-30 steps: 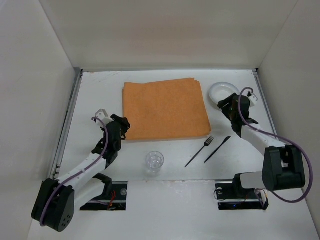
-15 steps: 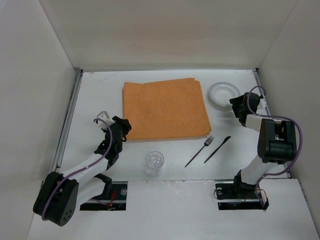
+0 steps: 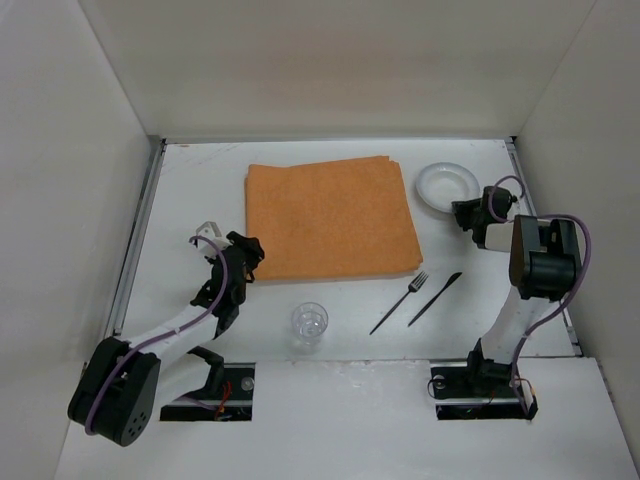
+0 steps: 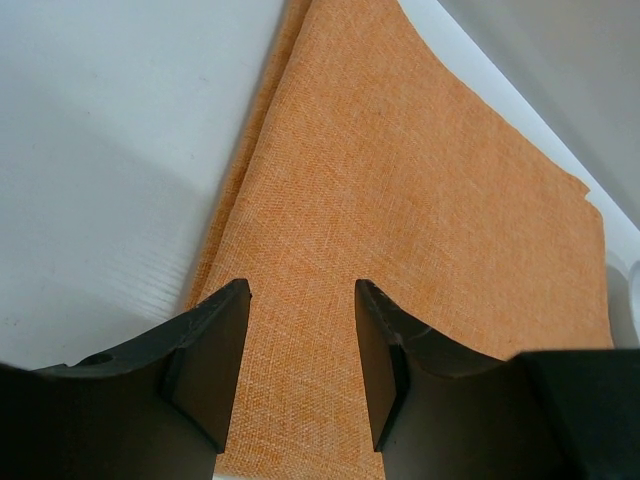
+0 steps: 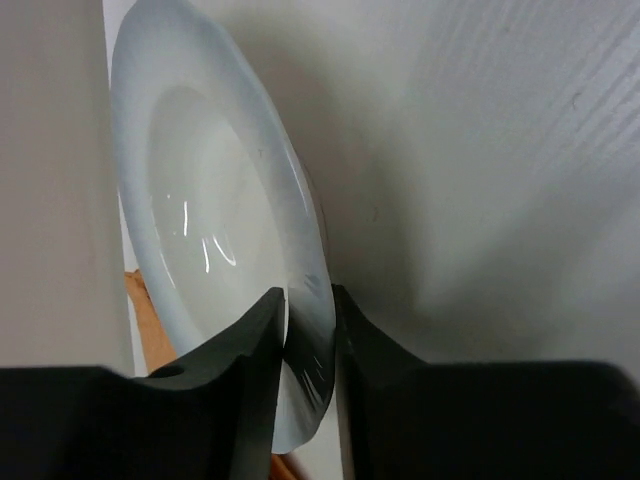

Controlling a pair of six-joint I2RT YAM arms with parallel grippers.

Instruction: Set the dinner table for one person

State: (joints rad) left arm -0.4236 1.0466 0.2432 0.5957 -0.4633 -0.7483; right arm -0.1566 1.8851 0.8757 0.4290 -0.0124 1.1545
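Right of the orange cloth (image 3: 330, 215), the right gripper (image 5: 308, 335) pinches the rim of the white plate (image 5: 200, 220). The left gripper (image 4: 300, 350) hovers half-open over the cloth's near-left corner.

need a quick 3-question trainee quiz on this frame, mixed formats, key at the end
1. Pick one. The right gripper is clamped on: A) nothing B) the rim of the plate C) the middle of the plate.
2. True or false: in the top view the fork lies left of the knife.
3. Fill in: the left gripper, jaws open, hangs over the orange ____.
Key: 1 B; 2 true; 3 cloth.
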